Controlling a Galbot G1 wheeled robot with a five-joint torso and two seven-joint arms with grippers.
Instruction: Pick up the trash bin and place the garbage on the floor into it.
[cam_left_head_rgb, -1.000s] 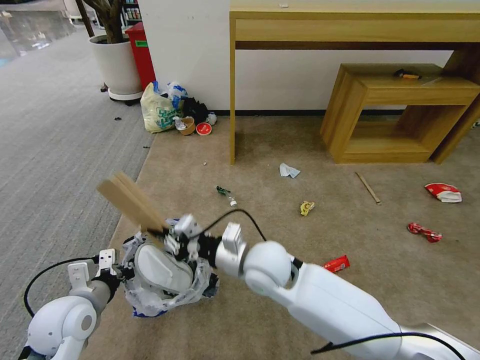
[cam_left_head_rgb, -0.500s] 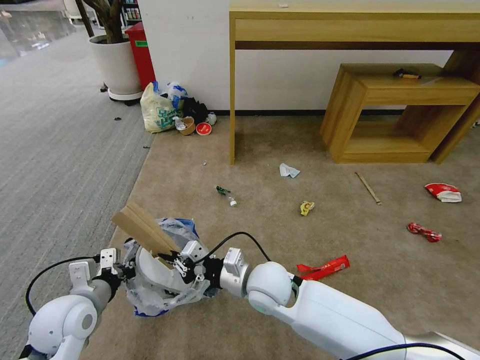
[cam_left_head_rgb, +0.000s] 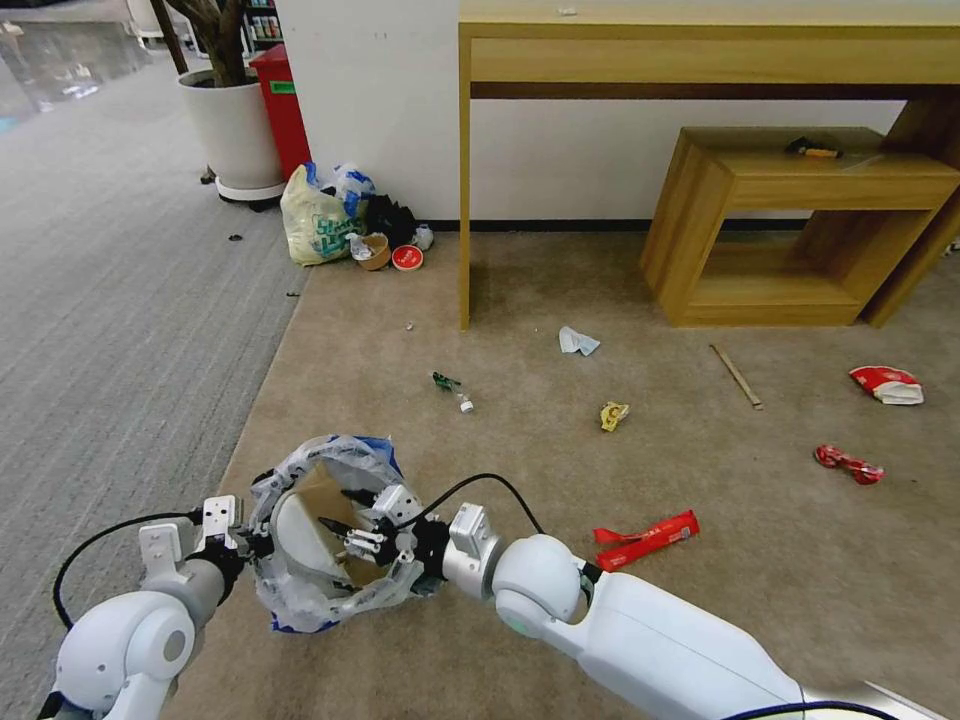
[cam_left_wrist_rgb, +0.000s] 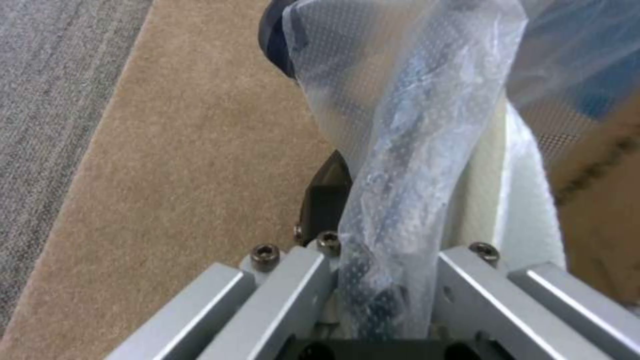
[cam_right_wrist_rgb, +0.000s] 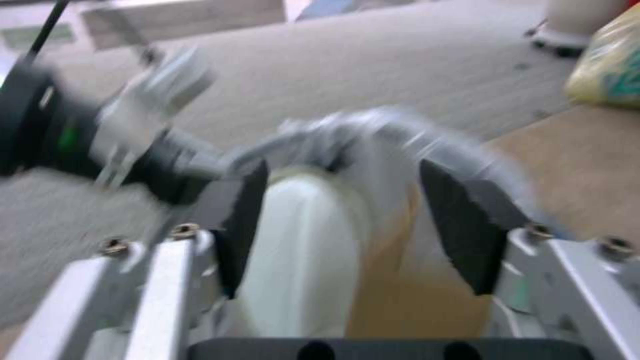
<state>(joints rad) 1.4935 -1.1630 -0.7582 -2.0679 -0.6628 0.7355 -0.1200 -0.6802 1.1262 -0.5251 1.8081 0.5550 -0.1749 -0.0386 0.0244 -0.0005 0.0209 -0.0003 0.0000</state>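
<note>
Against the far white wall I see one long light-wood desk (cam_left_head_rgb: 700, 50) with one low wooden shelf unit (cam_left_head_rgb: 800, 230) under it, and one white planter (cam_left_head_rgb: 232, 130) beside one red box (cam_left_head_rgb: 282, 105) at the corner. On the beige-brown short-pile carpet floor (cam_left_head_rgb: 560, 480), near the desk leg, one yellowish printed shopping bag (cam_left_head_rgb: 315, 228) slumps with a brown cup and a red lid next to it. Nothing stands between my arms and the loose litter.

Close in front of me, the small round dark trash bin lined with crinkly clear plastic (cam_left_head_rgb: 325, 535) is held at its rim by my left gripper (cam_left_head_rgb: 243, 540); in the left wrist view its fingers (cam_left_wrist_rgb: 320, 200) pinch the bagged rim. The bin's mouth faces up and toward me. Inside it I count one white slipper (cam_left_head_rgb: 295, 530) and one piece of brown cardboard (cam_left_head_rgb: 330, 500), both leaning along the bin's wall.

My right gripper (cam_left_head_rgb: 350, 520) sits over the bin's mouth, fingers (cam_right_wrist_rgb: 243, 220) spread apart with nothing between them.

Litter on the floor, well apart from the bin: one red-and-white crumpled packet (cam_left_head_rgb: 887, 385), one long red wrapper (cam_left_head_rgb: 648, 530) lying lengthwise just beside my right arm, one twisted red wrapper (cam_left_head_rgb: 848, 464), one wooden stick (cam_left_head_rgb: 736, 376) pointing toward the shelf unit, one crumpled tissue (cam_left_head_rgb: 578, 341), one yellow scrap (cam_left_head_rgb: 613, 414), one small green-and-white scrap (cam_left_head_rgb: 452, 388).
</note>
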